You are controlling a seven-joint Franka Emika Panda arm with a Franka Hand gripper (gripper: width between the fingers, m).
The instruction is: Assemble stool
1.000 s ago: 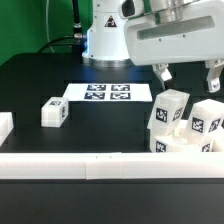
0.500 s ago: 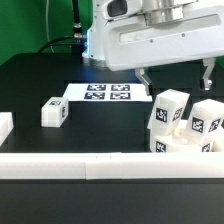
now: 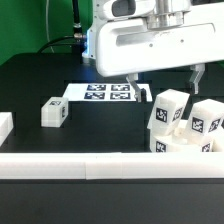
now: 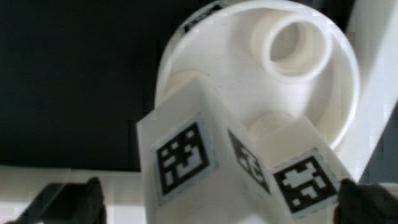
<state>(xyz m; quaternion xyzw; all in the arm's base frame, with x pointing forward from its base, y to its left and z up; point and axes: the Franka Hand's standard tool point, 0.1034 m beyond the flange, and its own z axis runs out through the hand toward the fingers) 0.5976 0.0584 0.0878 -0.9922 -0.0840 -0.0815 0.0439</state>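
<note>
Showing only in wrist view: seat [image 4: 210,75] socket [image 4: 299,47]

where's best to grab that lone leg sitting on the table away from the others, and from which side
Take the loose leg across two opposite flat side faces, coming straight down from above. It is blocky with flat faces, which should suit the two fingers of the open end effector, and it sits alone on the black table, so nothing seems to crowd either side.
</note>
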